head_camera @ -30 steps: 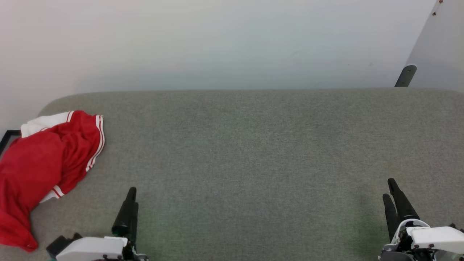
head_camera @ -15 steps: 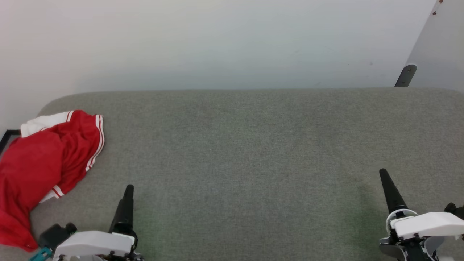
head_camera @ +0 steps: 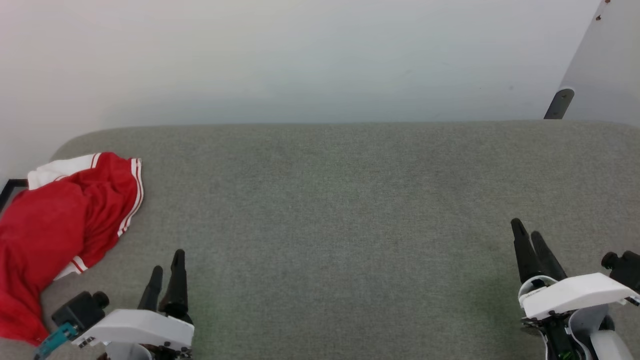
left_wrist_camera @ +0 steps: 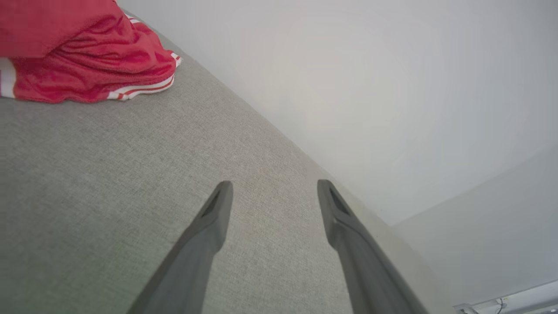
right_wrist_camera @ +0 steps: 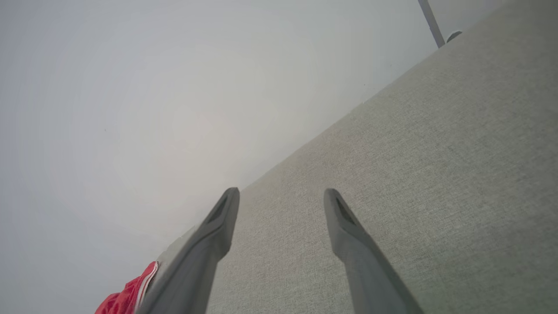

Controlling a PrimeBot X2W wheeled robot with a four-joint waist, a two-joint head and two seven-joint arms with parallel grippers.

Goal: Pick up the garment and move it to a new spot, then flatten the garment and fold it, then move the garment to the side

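The garment is a crumpled red jersey with white sleeves and red-and-white striped trim, lying at the far left end of the grey table, partly over its edge; its lettering is hidden. It also fills the top left of the left wrist view, and a red corner peeks in at the bottom of the right wrist view. My left gripper hovers open near the table's front, to the right of the garment and apart from it. Far to the right, my right gripper is open and empty.
The grey felt-covered table spans the whole width, with a white wall behind it. A dark metal leg or bracket stands at the back right by a pale panel.
Both arms have turned at the wrist, so each gripper now shows two separate fingers. The right gripper has risen further up the view. The garment has not moved.
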